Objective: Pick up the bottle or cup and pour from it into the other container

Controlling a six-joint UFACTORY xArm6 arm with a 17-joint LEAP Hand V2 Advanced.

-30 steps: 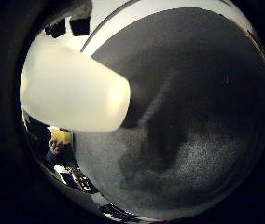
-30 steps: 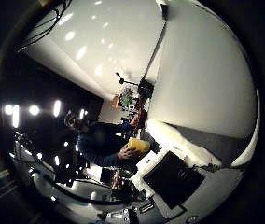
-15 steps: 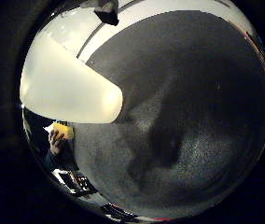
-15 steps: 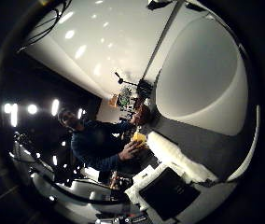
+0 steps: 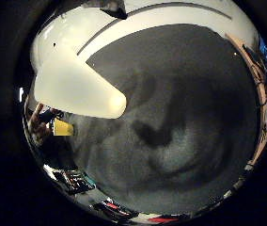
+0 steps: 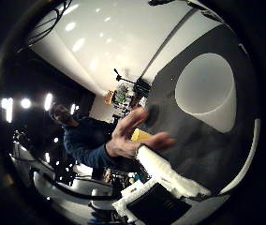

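Observation:
A pale, translucent white container [image 5: 77, 85] fills a large part of the right little finger side palm view and is very close to the palm. Behind it lies the dark grey table top [image 5: 185, 113], with a shadow on it. In the right thumb side palm view a white round container [image 6: 206, 89] stands on the same grey surface, away from the palm. White and black parts of my hand [image 6: 159, 186] show at the edge of that view. I cannot see how the fingers stand round the pale container.
The table's pale edge [image 5: 162, 13] curves behind the pale container. Beyond the table are room clutter [image 5: 70, 179] and a yellow object [image 5: 62, 126]. A ceiling with lights [image 6: 96, 28] shows in the right thumb side palm view.
Both views have shifted, so the camera has moved. The table now looks farther off and the white round container looks smaller. The pale container is now a little farther from the palm.

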